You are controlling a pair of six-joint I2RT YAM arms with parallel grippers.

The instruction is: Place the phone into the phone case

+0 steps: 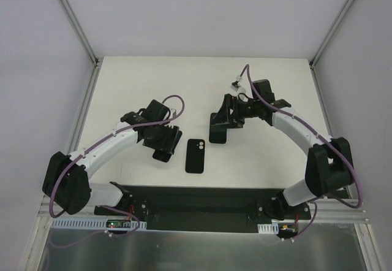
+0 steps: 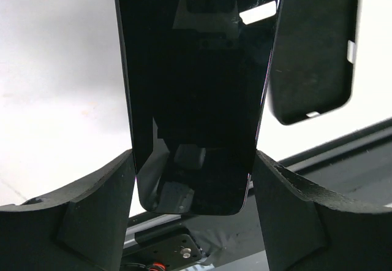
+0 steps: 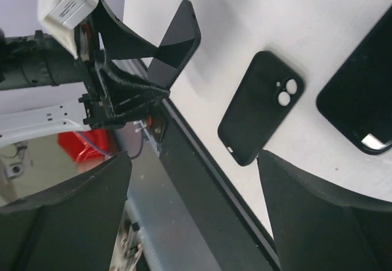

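L claw [image 2: 193, 160] hangs over left-centre of the white tabletop [image 1: 153, 81], pointing back toward the near edge. Its jaws are partway in and clamped on the phone [image 2: 196, 87], w/ one finger [image 2: 92, 209] on each long edge, close to one short end. The phone is up off the tabletop and tilted. Its glossy black screen faces the wrist cam and mirrors the claw.

Just right of it, the phone case [image 1: 195, 156] lies flat on the tabletop, approx centre, btwn the 2 claws. Its long axis runs near-far, w/ the camera cutout at the far end. Its near end is close to the black base plate [image 1: 196, 200]. Nothing touches the case.

Right and a bit farther, another glossy black slab [image 3: 355, 99] lies flat on the tabletop, apart from the case and under the R claw. R claw [image 3: 195, 157] hovers above it, jaws spread wide, holding nothing, angled toward the case.
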